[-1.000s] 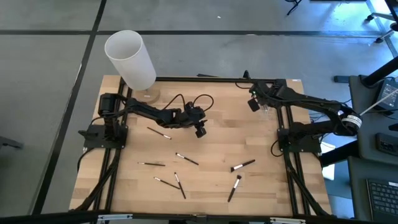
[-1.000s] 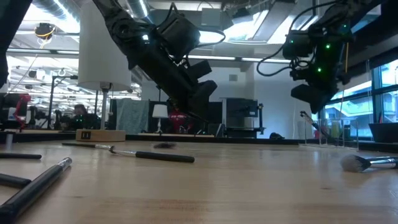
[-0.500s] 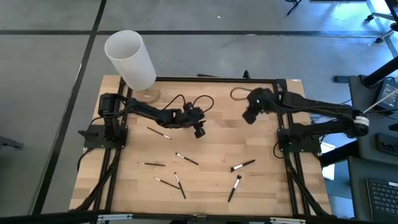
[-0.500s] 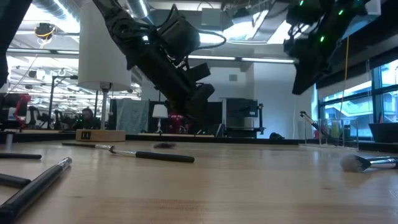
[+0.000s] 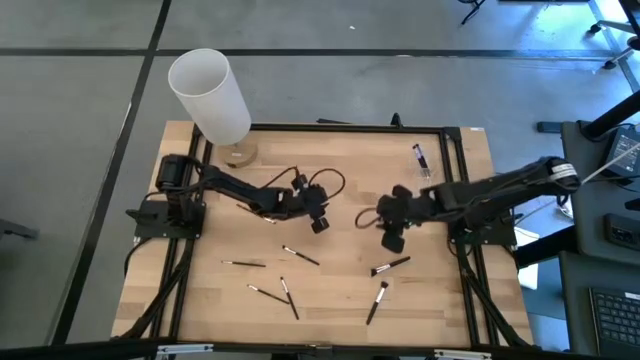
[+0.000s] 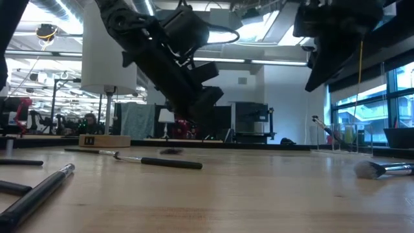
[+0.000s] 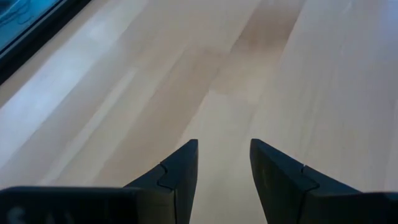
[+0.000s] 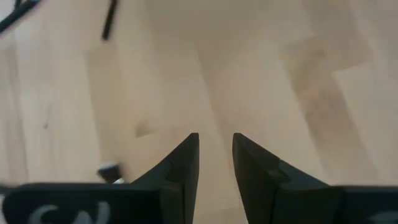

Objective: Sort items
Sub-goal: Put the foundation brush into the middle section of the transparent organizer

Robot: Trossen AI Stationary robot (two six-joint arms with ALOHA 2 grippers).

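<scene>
I judge the sorting barely begun: one brush (image 5: 420, 158) stands in a clear holder at the far right edge, the other brushes (image 5: 290, 270) lie scattered mid-table, and my left gripper (image 5: 318, 214) and right gripper (image 5: 392, 236) hover empty, fingers slightly apart.

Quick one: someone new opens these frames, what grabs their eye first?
Probably the big white cylinder, tilted at the table's far left corner. Next, both dark arms meeting mid-table: the left gripper and right gripper hover over bare wood, jaws parted with nothing between them. Then the slim makeup brushes scattered across the near half of the table.
</scene>
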